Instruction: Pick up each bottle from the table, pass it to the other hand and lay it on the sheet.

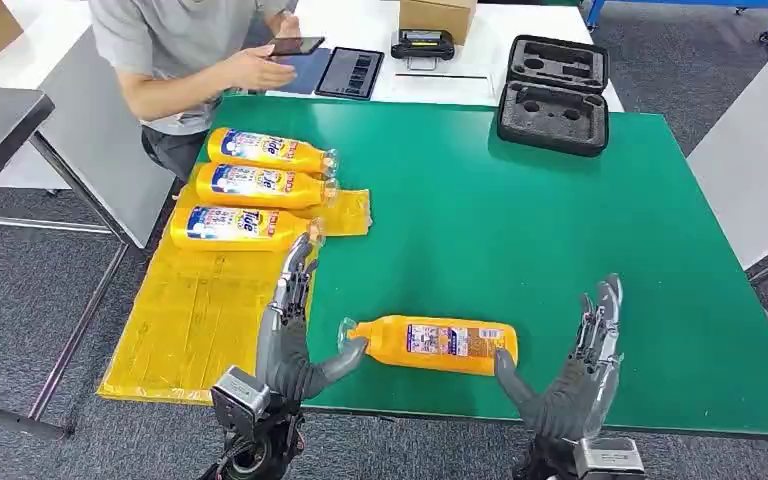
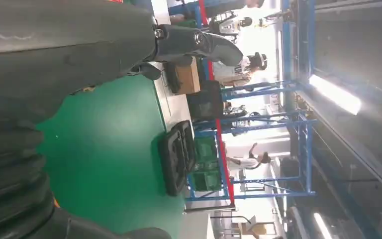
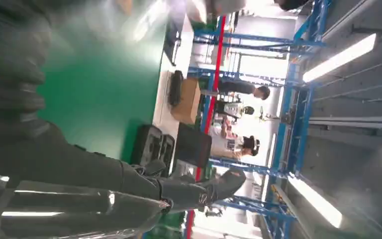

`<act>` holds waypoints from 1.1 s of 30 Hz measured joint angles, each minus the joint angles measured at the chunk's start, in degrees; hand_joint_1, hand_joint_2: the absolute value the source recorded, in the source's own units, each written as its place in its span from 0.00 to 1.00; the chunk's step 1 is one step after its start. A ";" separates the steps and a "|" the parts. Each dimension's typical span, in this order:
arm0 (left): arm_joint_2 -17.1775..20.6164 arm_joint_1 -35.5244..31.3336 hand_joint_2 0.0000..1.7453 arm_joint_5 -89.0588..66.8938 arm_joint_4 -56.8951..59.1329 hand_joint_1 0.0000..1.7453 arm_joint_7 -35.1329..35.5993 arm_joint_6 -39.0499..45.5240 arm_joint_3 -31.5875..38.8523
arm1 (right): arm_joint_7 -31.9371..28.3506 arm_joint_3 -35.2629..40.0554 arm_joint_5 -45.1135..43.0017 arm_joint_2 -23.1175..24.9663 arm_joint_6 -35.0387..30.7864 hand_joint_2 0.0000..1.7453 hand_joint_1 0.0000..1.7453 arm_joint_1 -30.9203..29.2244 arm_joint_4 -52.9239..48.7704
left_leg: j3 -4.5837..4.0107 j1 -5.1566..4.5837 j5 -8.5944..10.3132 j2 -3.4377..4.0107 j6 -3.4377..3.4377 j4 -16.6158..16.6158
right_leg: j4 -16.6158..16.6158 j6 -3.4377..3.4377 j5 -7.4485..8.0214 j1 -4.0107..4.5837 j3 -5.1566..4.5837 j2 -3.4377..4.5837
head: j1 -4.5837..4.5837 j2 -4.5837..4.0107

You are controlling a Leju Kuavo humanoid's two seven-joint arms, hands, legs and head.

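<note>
An orange bottle [image 1: 435,343] lies on its side on the green table [image 1: 520,220] near the front edge, cap pointing left. My left hand [image 1: 290,330] stands open beside the cap end, fingers stretched upward and thumb reaching toward the bottle's neck. My right hand [image 1: 580,365] stands open at the base end, its thumb close to the bottle's bottom. Neither hand grips the bottle. Three more orange bottles [image 1: 260,185] lie side by side on the far part of the yellow sheet [image 1: 195,310], to the left.
A person [image 1: 190,50] sits at the table's far left corner holding a phone. An open black foam case [image 1: 553,95] stands at the far right of the table, also in the left wrist view [image 2: 176,157]. Tablets [image 1: 350,72] and a cardboard box [image 1: 437,15] lie behind.
</note>
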 measured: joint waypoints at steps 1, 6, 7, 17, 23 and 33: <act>-0.02 -0.11 1.00 0.00 0.00 0.00 0.00 -0.02 0.00 | 0.00 0.20 0.33 -0.28 -1.30 1.00 0.00 -0.13 0.04 | 0.00 0.00 0.00 0.00 0.00 0.00 | 0.00 0.00 0.00 0.00 0.00 0.00 | 0.00 0.00; -1.22 -0.43 1.00 -0.15 -0.52 0.00 -0.02 -0.63 0.22 | 12.08 -0.47 10.43 -2.88 -1.62 1.00 0.00 -2.48 7.62 | 0.01 -0.01 0.01 -0.05 0.02 0.00 | -0.01 0.01 0.00 -0.02 0.03 -0.02 | -0.02 0.00; -1.36 -0.36 1.00 -0.18 -0.70 0.00 0.00 -0.66 0.24 | 12.75 -1.25 10.94 -3.35 -0.95 1.00 0.00 -2.61 9.06 | -0.03 -0.02 0.06 -0.09 0.09 0.00 | -0.01 0.01 0.00 -0.02 0.05 -0.13 | 0.04 0.00; -1.38 0.03 1.00 -0.33 -1.88 0.00 0.00 -1.40 0.52 | 17.12 -7.08 19.20 -4.77 6.54 1.00 0.00 -3.62 15.04 | -0.04 -0.01 0.04 -0.05 0.07 0.00 | 0.00 0.02 0.01 0.00 0.01 -0.11 | -0.02 0.00; -1.38 -0.03 1.00 0.02 -2.19 0.00 0.00 -2.60 0.57 | 19.89 -8.63 26.85 -4.53 9.86 1.00 0.00 -3.74 16.96 | -0.03 -0.01 0.04 -0.05 0.06 0.00 | -0.01 0.01 0.00 0.01 0.01 -0.11 | -0.02 0.00; -2.32 -0.79 1.00 0.11 -2.14 0.00 0.00 -3.67 0.59 | 22.82 -10.77 31.89 -4.15 11.96 1.00 0.00 -4.52 18.64 | -0.03 -0.02 0.04 -0.05 0.07 0.00 | -0.01 0.02 0.01 -0.01 0.01 -0.11 | -0.02 0.00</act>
